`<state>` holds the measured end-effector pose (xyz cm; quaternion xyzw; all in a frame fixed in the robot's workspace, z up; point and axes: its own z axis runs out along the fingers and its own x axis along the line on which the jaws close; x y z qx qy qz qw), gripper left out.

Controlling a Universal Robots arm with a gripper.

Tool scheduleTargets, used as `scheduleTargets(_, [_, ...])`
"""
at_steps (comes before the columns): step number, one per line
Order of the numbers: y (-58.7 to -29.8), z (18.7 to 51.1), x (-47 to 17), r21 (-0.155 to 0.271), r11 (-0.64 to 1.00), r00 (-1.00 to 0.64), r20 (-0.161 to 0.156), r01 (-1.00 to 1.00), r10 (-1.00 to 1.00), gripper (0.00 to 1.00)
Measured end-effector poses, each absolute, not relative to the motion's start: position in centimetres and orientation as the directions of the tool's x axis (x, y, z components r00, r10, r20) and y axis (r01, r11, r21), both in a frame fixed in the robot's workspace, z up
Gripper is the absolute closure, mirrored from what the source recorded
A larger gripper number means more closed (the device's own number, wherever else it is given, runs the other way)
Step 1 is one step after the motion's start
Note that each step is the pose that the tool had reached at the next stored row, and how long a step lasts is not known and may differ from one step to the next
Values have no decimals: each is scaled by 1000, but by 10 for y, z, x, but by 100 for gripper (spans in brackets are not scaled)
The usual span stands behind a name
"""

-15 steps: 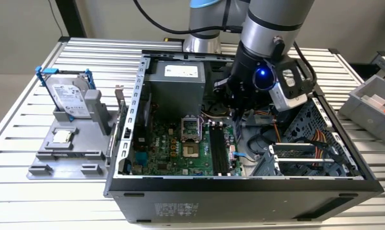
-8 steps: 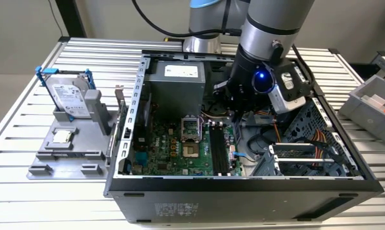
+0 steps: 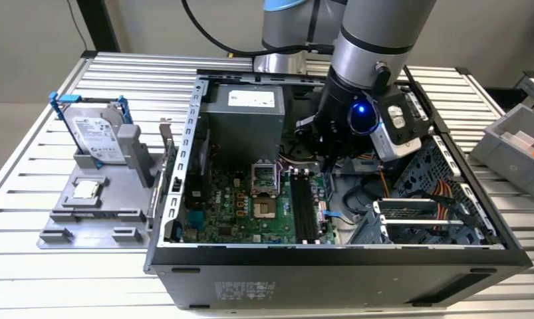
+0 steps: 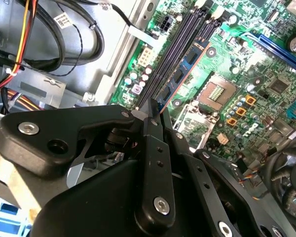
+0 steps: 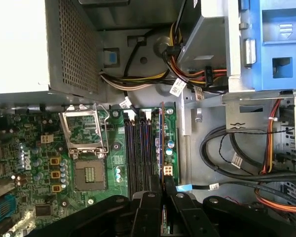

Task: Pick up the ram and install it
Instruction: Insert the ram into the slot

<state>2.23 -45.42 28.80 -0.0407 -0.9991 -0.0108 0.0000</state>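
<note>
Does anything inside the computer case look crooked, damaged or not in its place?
Nothing stands out. The ram stands on edge along the black memory slots, parallel to them, with the gripper at one end. No damage shows on the motherboard.

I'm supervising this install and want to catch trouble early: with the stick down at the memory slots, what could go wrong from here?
1. The ram sits edge-on in the gripper over the black slots; if it is slightly off the slot line, pressing may jam or bend it.
2. In the second wrist view it looks angled along the slot, so one end might seat first.
3. Loose cables lie beside the slots and could snag the arm.
</note>
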Motion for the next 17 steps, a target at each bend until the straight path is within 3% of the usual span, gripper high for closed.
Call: scheduleTargets(17, [-454,282,22,21,996,-997,2,81,81,100])
